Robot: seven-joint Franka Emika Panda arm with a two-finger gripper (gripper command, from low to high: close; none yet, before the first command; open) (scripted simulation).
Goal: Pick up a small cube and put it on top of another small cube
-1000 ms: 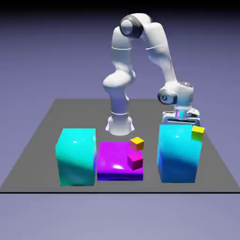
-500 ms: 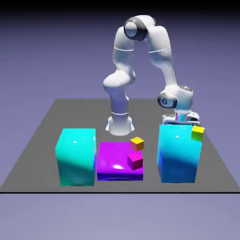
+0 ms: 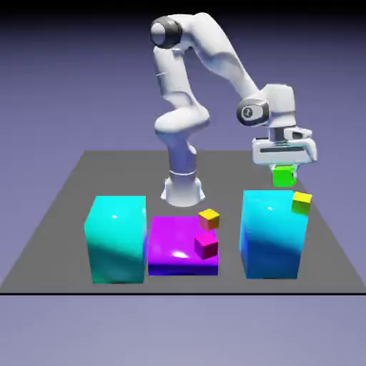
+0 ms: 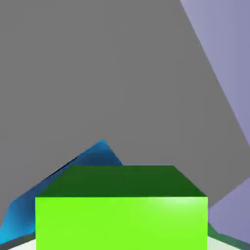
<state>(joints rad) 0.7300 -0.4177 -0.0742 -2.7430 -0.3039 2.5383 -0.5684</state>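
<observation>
A tiny bright green cube (image 3: 284,176) hangs in the air above and behind the right cyan block (image 3: 271,232), and my gripper (image 3: 284,171) is shut on it. In the hand view the green cube (image 4: 122,215) fills the bottom of the picture and hides the fingertips. A small yellow-topped cube with green sides (image 3: 301,203) sits at the right cyan block's upper right edge. Another yellow-topped cube, orange-sided (image 3: 209,218), and a small magenta cube (image 3: 206,246) rest on the purple slab (image 3: 171,243).
A second big cyan block (image 3: 116,238) stands at the exterior view's left, touching the purple slab. The dark grey table (image 3: 86,179) stretches behind them. In the hand view a corner of a cyan block (image 4: 93,156) shows behind the green cube.
The gripper was down behind the right cyan block. It has risen well above it, now carrying the green cube, and the arm has stretched upward.
</observation>
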